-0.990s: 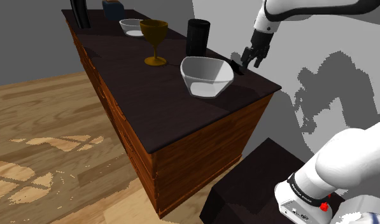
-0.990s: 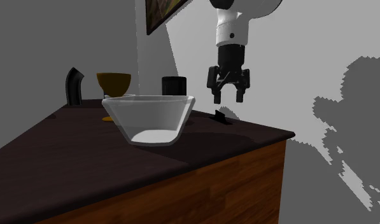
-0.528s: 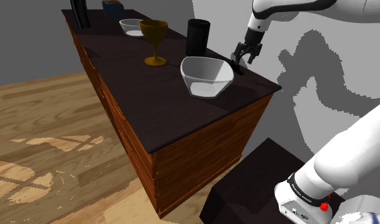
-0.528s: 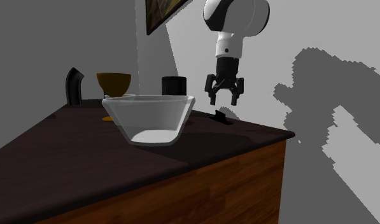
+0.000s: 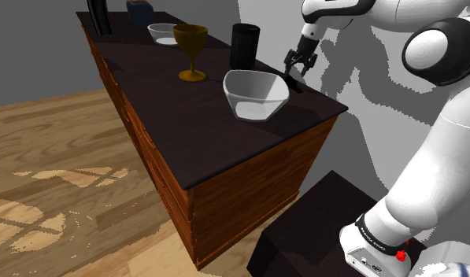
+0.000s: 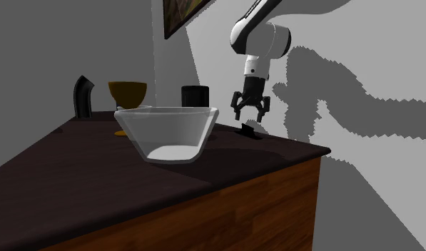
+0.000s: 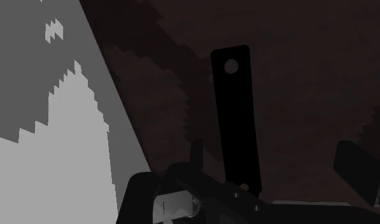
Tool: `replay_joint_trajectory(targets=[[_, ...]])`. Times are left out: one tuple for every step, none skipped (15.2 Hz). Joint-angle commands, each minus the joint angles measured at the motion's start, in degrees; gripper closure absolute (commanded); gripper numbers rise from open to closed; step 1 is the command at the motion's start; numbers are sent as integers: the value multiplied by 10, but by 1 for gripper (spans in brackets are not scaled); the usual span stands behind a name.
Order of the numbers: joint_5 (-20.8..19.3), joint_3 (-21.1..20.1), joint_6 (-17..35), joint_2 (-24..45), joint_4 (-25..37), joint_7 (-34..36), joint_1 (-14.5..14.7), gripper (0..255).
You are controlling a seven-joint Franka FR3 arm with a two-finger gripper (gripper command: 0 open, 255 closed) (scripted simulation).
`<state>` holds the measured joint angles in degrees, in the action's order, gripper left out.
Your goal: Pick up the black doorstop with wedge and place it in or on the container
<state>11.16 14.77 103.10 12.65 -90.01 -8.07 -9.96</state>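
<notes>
A dark-topped cabinet bears a white bowl, goblet, black cylinder and doorstop.

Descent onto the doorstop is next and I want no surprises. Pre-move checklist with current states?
1. Fingers open: ok. The gripper has its fingers standing apart.
2. Doorstop lined up: ok. In the wrist view the doorstop lies between the fingers, nearer one of them.
3. Grasp height reached: not ok. In the second exterior view the gripper hovers above the doorstop with a gap showing.
4. Doorstop free: ok. It lies on the dresser top, apart from the bowl.
5. Bowl ready: ok. It stands upright with nothing in it.
</notes>
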Motion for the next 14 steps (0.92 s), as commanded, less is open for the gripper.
replay_joint_trajectory(targets=[[9,1,5,18,12,1,-4,0],[10,0,12,18,5,0,-4,0],[10,0,20,19,-1,0,-3,0],[11,-1,27,20,-8,-1,-2,0],[11,-1,34,21,-14,-1,-2,0],[12,-2,42,22,-21,-2,-1,0],[12,-2,49,23,-27,-2,0,0],[13,-2,53,23,-30,-3,0,0],[13,-2,53,23,-30,-3,0,0],[13,-2,53,23,-30,-3,0,0],[13,-2,53,23,-30,-3,0,0],[13,-2,53,23,-30,-3,0,0],[13,-2,53,23,-30,-3,0,0],[13,-2,53,23,-30,-3,0,0]])
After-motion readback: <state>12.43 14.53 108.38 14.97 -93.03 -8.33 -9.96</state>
